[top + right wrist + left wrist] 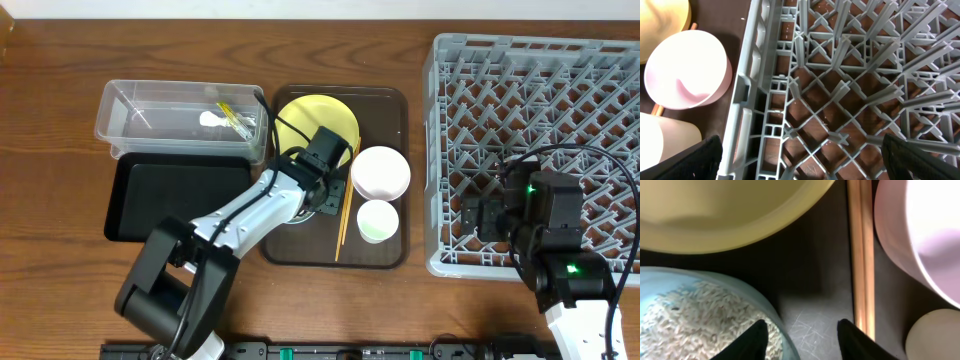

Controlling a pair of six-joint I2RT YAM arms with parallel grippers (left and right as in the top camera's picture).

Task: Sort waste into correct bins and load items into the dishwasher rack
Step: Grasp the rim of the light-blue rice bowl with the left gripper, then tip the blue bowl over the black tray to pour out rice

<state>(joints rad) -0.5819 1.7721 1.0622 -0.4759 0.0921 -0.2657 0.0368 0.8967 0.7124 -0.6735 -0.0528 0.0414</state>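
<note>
Two arms are in your overhead view. The left gripper (325, 188) hangs over the brown tray (392, 108), and the right gripper (492, 215) sits over the near left corner of the dishwasher rack (540, 110). On the brown tray you have the yellow plate (322, 118), the pinkish-white bowl (380, 172), the cup (377, 221) and the chopsticks (342, 218). The clear tub (140, 105) holds the snack wrapper (236, 119) and a small white lump. The black tray (175, 195) lies just in front of it on the wooden table (50, 150).

Your left wrist view shows the left gripper (802, 340) parted. One of its fingers (754, 341) is above the rice (695, 315) in the light blue bowl (715, 276). The other stands over the tray floor, beside the chopsticks (862, 255), with the bowl's rim between them. Whether either touches the rim, you cannot tell. The yellow plate (730, 215), pinkish-white bowl (920, 235) and cup (935, 335) crowd the edges.

Your right wrist view has the right gripper (800, 162) spread wide and holding nothing. It is above the dishwasher rack (840, 75), whose wall and grid lie between its tips. The pinkish-white bowl (687, 70) and cup (660, 145) sit just outside the rack.
</note>
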